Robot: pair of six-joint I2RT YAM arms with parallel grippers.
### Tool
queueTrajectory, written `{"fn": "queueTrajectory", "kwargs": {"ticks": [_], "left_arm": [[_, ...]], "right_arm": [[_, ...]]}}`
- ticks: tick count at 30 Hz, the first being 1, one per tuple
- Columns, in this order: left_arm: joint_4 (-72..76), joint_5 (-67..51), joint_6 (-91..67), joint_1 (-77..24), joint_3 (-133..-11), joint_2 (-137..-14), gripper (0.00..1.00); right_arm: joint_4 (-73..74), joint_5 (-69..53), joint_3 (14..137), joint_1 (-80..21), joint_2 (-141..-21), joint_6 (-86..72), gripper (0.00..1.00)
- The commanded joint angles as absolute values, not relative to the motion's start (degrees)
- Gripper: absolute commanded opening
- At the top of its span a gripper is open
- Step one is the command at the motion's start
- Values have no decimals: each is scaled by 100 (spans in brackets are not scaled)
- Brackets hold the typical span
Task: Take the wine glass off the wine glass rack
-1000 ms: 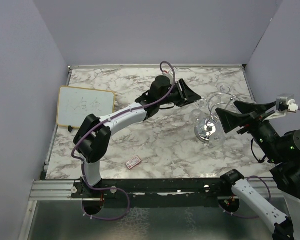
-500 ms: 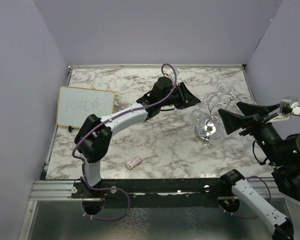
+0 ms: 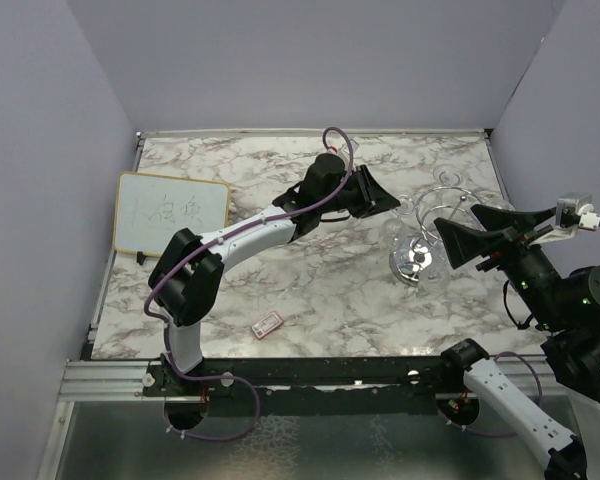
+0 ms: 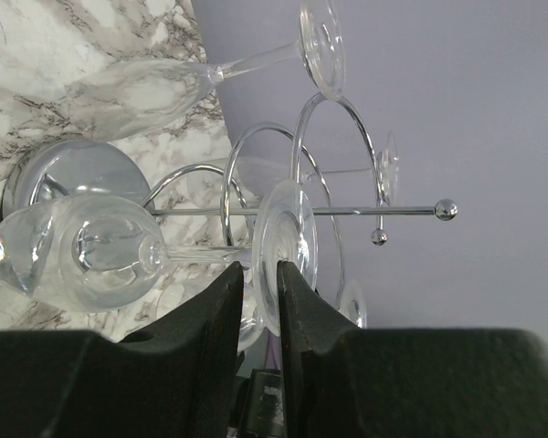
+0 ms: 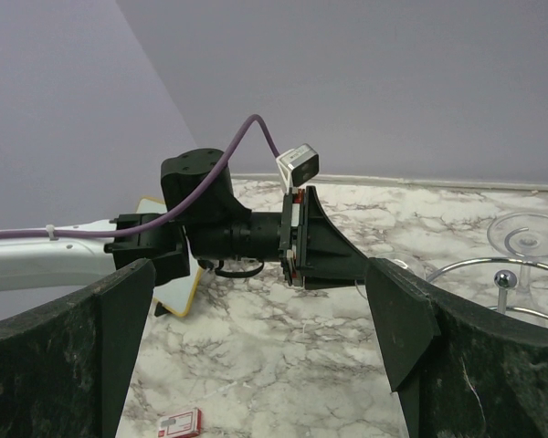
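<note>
The wine glass rack [image 3: 417,262] is a chrome wire stand on the right of the marble table, its mirror base [image 4: 73,169] and post seen sideways in the left wrist view. Several clear glasses hang from its loops. My left gripper [image 3: 390,205] reaches in from the left. Its fingers [image 4: 258,271] have closed down to a narrow slot on the round foot of one wine glass [image 4: 288,242], whose bowl [image 4: 91,260] points toward the base. My right gripper [image 3: 453,214] hovers open just right of the rack, nothing between its fingers [image 5: 260,274].
A framed whiteboard [image 3: 170,213] leans at the table's left edge. A small red and white card [image 3: 267,324] lies near the front. Another glass [image 4: 146,87] hangs on the rack beside the held one. Purple walls close in on three sides.
The left fingers have narrowed onto the glass foot while the arm stayed in place. The right arm has held still, still open.
</note>
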State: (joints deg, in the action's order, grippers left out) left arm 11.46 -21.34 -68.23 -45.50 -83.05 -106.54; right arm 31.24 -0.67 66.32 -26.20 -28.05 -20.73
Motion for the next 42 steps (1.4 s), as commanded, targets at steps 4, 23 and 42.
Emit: {"fn": "queueTrajectory", "kwargs": {"ticks": [4,23,42], "left_arm": [[1118,-2007,-6728,-4587,-8316,-10365,23],[1090,-2121,-6906,-4588,-8271,-10323,20],[1393,-2283,-7498,-4588,-8152,-10345,3]], "right_arm": [[3006,70,6550,-2654,-2760,-2085,100],[2936,18,6548,-2654,-2791,-2128,100],[2968,70,6571,-2648,-2735,-2150,100]]}}
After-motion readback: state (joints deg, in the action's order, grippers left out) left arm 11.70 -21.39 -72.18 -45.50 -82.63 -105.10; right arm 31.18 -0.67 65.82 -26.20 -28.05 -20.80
